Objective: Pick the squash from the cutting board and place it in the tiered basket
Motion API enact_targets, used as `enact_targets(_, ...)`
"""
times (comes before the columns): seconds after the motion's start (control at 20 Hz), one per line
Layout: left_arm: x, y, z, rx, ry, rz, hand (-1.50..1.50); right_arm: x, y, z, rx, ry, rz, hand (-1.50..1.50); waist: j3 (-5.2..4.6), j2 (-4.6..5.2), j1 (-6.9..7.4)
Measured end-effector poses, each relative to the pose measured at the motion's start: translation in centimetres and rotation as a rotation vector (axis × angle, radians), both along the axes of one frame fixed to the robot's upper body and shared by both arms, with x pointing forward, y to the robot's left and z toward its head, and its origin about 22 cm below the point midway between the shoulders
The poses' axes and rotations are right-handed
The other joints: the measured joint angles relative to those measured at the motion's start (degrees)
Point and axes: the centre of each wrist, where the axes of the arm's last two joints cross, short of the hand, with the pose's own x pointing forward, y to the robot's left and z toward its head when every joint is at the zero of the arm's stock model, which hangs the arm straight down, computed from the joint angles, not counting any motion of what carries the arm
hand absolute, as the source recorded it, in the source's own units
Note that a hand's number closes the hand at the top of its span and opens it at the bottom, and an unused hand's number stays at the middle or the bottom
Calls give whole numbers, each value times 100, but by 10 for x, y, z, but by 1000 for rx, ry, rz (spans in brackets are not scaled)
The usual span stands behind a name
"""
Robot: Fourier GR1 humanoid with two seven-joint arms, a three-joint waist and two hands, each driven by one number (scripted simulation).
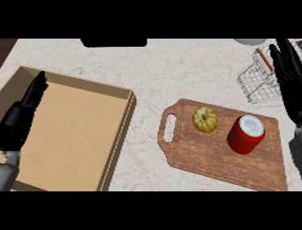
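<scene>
On cutting board (206,157): squash (205,119), long axis up-down beside can (246,134)

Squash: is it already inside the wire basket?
No, the squash lies on the cutting board beside the red can, apart from the wire basket.

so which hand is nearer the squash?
Right. The right hand is up and to the right of the squash, by the wire basket; the left hand is far left, over the wooden tray.
</scene>
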Motion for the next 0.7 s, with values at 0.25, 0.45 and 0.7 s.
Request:
enact_targets(0.25,4,7,1,25,18,75,0,-4,27,-15,-60,24,-214,150,-74,-61,7)
enact_targets(0.45,-2,15,-8,22,56,141,0,-12,2,-26,-130,6,-532,-150,-121,-130,-265)
enact_targets(0.7,-7,20,-14,12,88,188,0,-41,-8,-71,-234,71,-908,-150,-141,-133,-319)
